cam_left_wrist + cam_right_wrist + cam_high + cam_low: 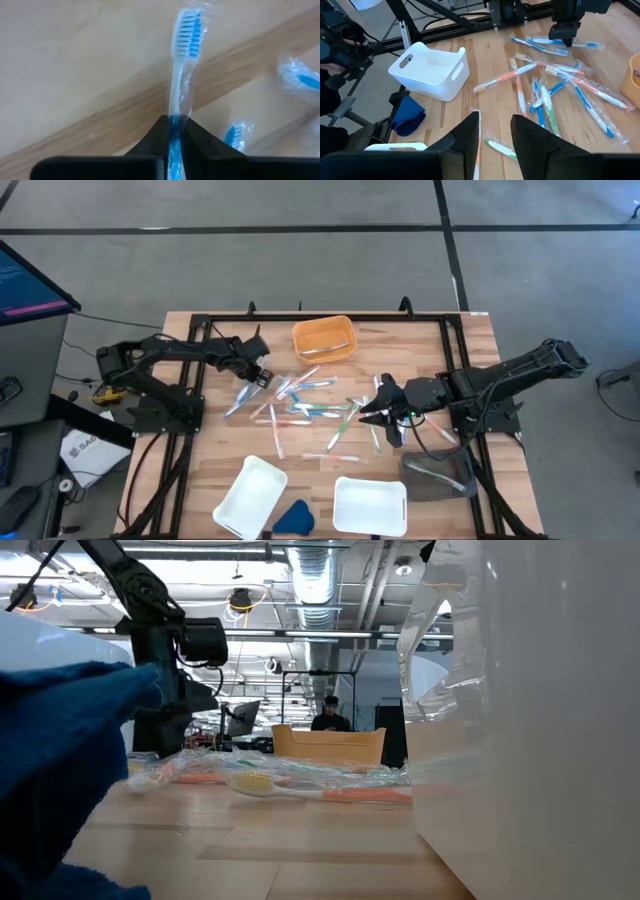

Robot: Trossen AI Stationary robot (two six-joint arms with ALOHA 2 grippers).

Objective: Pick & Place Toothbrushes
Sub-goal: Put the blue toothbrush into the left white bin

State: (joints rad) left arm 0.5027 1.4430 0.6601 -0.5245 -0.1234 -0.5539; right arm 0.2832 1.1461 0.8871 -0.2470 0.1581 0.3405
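Left claw (175,131) clamped on 1 wrapped blue-and-clear plastic toothbrush (183,60), brush head jutting ahead. Slippery wrapper, thin pinch: could swivel or drop on lifting. Right claw (495,131) hovering apart, empty.

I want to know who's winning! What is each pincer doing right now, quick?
Left pincer: closed on a blue toothbrush in its clear wrapper.
Right pincer: open, holding nothing, above the table.
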